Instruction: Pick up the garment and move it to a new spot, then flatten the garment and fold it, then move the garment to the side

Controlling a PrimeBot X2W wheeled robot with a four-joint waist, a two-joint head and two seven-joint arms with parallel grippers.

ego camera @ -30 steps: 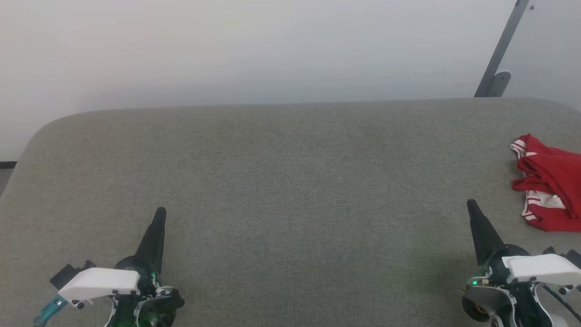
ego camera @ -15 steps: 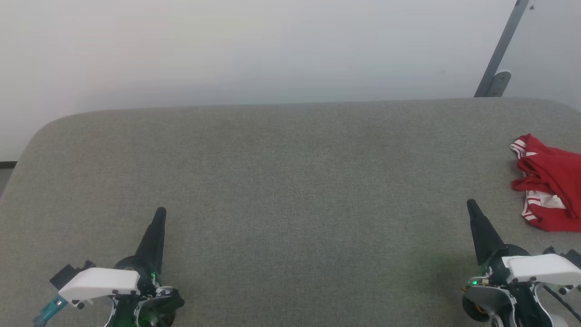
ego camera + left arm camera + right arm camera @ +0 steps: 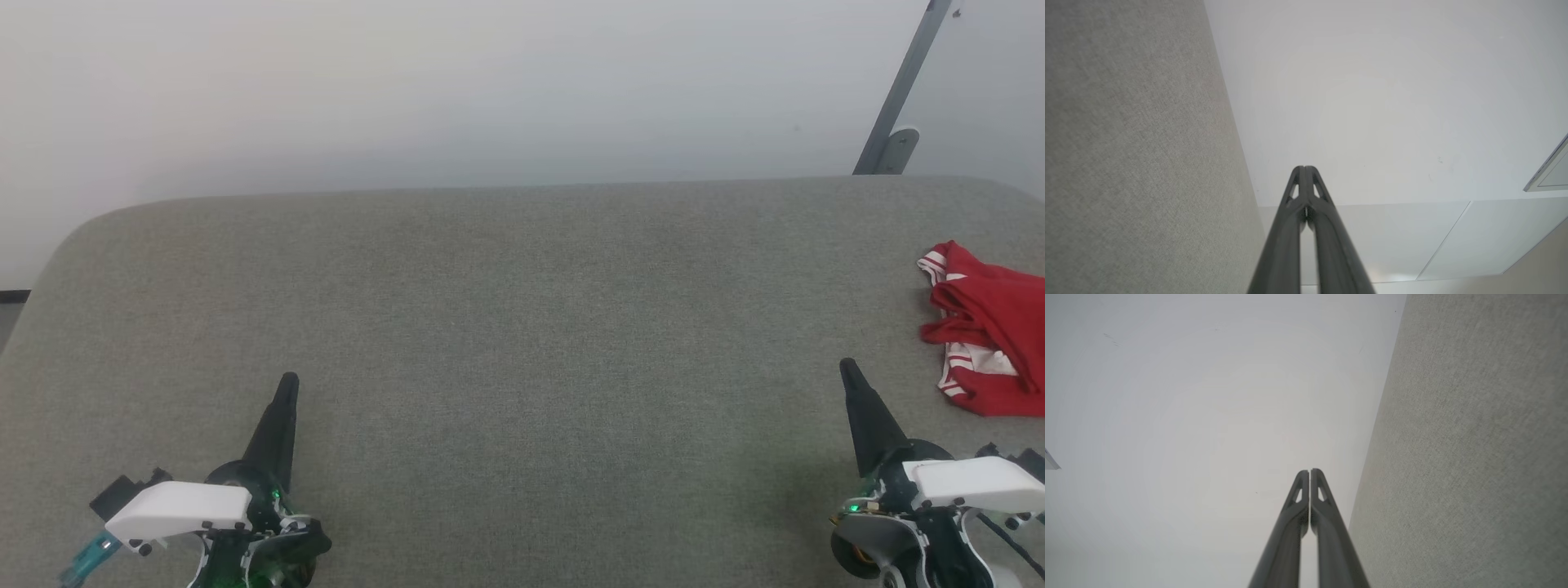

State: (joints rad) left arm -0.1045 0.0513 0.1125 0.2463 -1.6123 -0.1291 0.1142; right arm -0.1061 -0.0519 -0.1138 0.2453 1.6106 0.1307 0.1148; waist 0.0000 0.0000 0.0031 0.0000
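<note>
Lying crumpled at the right edge of the head view, garment (image 3: 992, 327) sits on the desk (image 3: 506, 327), partly cut off by the frame. It is red cloth, with white striped trim showing at its near and far ends. Right jaws clenched, empty, fingers (image 3: 867, 416) pointing up-view, tip near the garment's near-left corner but apart from it. Right wrist view: fingers (image 3: 1327, 539) pressed together, tips touching, pale wall (image 3: 1188, 416) beyond, desk fabric along that view's right. Left jaws clenched, empty, fingers (image 3: 273, 429) at lower left of the head view over bare desk, well apart from the garment. Left wrist view: fingers (image 3: 1286, 245) pressed together, desk fabric on that view's left, wall behind. Desk is grey, fabric-covered, with rounded far corners. Grey pole (image 3: 898, 94) slants up past the desk's far right.
</note>
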